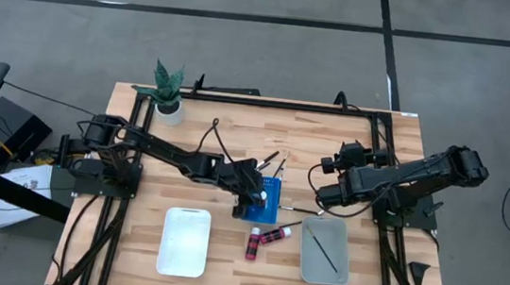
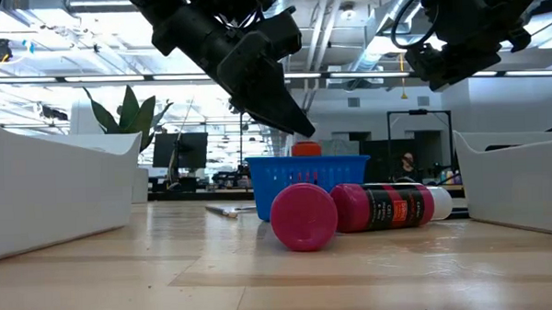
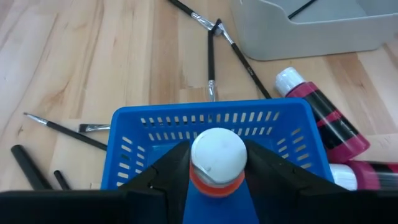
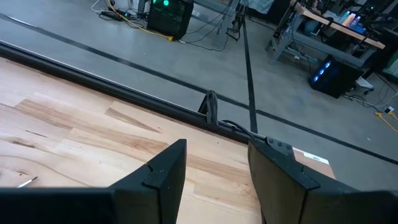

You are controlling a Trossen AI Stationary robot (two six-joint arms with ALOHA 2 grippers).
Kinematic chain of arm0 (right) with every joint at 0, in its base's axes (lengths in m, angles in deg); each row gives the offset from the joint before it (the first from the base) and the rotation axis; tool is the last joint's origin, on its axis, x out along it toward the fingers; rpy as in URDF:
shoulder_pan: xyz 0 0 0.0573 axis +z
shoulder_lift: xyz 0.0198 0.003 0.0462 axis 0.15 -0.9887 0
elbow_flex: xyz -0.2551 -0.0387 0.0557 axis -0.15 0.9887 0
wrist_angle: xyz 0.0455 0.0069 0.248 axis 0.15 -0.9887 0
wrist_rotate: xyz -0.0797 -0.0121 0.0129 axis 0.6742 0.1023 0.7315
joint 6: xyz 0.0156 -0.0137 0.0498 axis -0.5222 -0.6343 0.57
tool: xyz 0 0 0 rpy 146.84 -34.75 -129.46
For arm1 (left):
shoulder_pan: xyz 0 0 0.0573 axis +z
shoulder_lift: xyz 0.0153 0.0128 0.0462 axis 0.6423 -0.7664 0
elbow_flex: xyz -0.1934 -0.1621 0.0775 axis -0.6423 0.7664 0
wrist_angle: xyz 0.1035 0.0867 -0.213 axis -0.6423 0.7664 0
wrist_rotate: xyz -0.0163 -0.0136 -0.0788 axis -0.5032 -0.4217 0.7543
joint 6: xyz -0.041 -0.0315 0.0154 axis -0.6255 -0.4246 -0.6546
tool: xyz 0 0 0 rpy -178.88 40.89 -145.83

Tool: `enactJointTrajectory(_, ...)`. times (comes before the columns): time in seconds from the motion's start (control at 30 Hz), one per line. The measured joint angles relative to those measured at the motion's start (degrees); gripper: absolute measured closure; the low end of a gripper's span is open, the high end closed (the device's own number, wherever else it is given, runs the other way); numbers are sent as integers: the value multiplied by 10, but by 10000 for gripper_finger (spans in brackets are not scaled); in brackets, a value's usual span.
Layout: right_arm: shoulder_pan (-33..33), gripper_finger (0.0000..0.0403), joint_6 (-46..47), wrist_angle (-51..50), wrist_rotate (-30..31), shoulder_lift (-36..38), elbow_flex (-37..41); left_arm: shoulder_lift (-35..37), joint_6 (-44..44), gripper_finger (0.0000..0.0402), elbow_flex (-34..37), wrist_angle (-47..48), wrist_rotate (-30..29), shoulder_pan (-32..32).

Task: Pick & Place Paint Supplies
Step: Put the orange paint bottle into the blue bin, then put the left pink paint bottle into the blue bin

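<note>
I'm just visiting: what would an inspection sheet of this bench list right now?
Surface: wooden table, bare planks between items.
Job's things: white-capped bottle in the blue basket; two pink bottles lying flat; loose brushes; one brush in the grey tray.
Clutter: white tray; potted plant.
Grippers: left tool around the bottle cap; right tool open, held above the table.
Cables: black leads along both arms.
Surroundings: grey floor, taped lines.

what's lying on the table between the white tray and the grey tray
In the high view, two red paint bottles lie on the bare wood between the white tray and the grey tray.
</note>
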State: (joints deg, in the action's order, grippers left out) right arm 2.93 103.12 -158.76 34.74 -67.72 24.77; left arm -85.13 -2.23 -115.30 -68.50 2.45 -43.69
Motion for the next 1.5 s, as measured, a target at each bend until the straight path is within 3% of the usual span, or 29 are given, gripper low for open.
enactJointTrajectory(0.67, 0, 235, -1, 0, -3, 0, 0, 1, 0, 273, 0, 6, 44, -1)
enactJointTrajectory(1.03, 0, 235, -1, 0, -4, 0, 0, 1, 0, 259, 1, 27, 41, -2)
enactJointTrajectory(1.5, 0, 235, -1, 1, -4, 0, 0, 1, 6, 186, 1, 21, 13, -2)
